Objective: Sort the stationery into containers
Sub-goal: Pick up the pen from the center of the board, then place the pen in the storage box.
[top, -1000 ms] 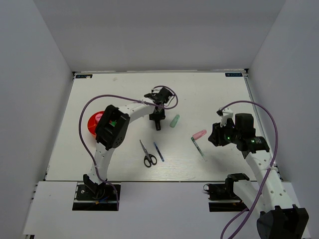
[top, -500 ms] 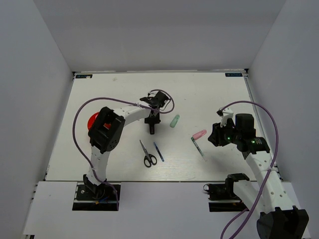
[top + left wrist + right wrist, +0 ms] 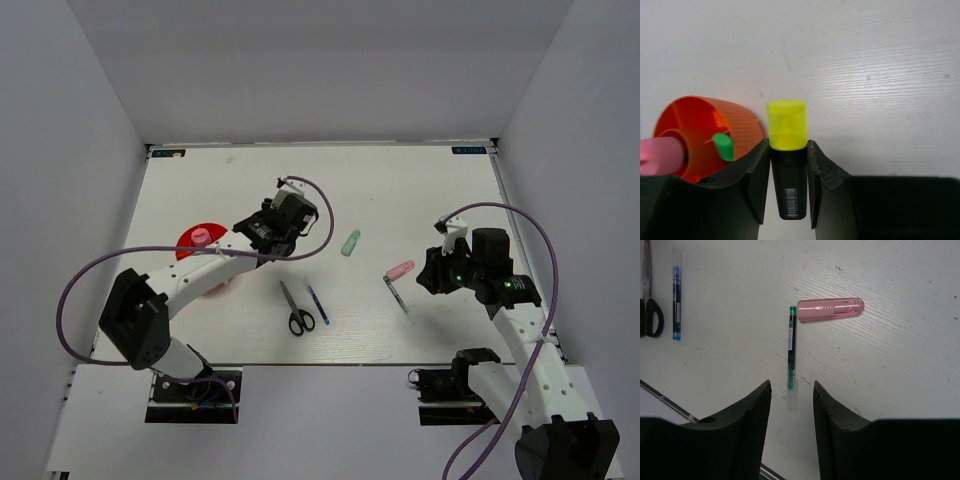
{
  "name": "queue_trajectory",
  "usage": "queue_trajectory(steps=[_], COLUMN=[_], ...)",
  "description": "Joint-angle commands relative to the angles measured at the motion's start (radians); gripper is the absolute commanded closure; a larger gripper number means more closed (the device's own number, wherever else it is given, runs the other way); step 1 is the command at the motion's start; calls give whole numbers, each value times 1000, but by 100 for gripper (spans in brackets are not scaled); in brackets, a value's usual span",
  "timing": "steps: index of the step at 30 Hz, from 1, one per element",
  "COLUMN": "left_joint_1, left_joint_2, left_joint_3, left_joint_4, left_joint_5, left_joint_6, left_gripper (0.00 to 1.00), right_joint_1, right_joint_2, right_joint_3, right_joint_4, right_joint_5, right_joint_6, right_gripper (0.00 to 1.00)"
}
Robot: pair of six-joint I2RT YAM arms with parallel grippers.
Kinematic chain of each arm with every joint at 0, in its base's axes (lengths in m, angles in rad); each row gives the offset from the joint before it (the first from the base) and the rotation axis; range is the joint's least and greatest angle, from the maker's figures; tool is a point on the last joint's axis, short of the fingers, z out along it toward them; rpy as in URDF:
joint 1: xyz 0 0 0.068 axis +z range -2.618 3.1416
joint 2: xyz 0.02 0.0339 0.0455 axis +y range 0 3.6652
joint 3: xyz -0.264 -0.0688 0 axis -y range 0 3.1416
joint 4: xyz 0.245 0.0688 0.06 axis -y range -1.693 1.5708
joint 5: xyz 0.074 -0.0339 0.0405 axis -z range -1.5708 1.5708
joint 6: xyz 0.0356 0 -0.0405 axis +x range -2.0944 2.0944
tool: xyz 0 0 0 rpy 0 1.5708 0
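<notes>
1 cup [image 3: 742,122], 1 scissors [image 3: 296,310], 1 yel-cap mkr [image 3: 786,131]

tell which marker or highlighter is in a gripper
The yellow-capped black marker, clamped in the left gripper; the pale green highlighter and pink highlighter lie loose on the table.

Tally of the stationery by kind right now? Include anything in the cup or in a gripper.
Scissors: 1
Pens: 2 (blue pen, clear pen)
Highlighters on the table: 2 (pale green highlighter, pink highlighter)
Markers: 2 (yellow-capped marker in the left gripper, green-capped marker in the cup)
Pink item in the cup, kind unclear: 1
Total: 8
</notes>
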Motion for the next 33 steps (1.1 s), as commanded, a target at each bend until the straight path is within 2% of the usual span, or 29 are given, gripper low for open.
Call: queue_trajectory(steps=[1,4,5,6,7,9,10,20,27,30,31,33], left_joint_1=[-26,-24,-24,-26,-24,-26,-26,-4,13,33,42,53], left_joint_2=[-87,-127,-132,-141,-144,-158,-160,-98,-95,-109,-120,-138], left_joint_3=[-67,-142,-159,-205,-220,-269,-279,-415,-474,-477,-475,-471], left_joint_4=[72,198,238,278,425,518,614,1167,1185,1091,995,903], left_joint_5=[-219,-336,-372,-414,-432,-469,-472,-517,-531,-520,-519,-502], left_joint_6=[139,266,392,436,575,657,747,1145,1100,972,911,850], left_gripper=[100,100,100,100,100,100,100,100,100,100,100,100], right_joint_1=[2,2,4,4,1,4,2,1,2,2,1,1], right_joint_2=[5,13,11,13,17,20,22,25,25,25,22,22], right_joint_3=[35,34,32,34,32,31,31,29,31,32,29,32], right_joint_4=[2,4,4,2,4,7,5,7,4,5,5,5], right_joint_5=[-28,-37,-39,-39,-51,-48,-48,-48,-51,-49,-49,-51], right_joint_6=[1,2,-1,1,-1,-1,-2,-1,-1,1,1,-1], right_gripper=[57,57,57,57,57,57,57,57,57,57,57,57])
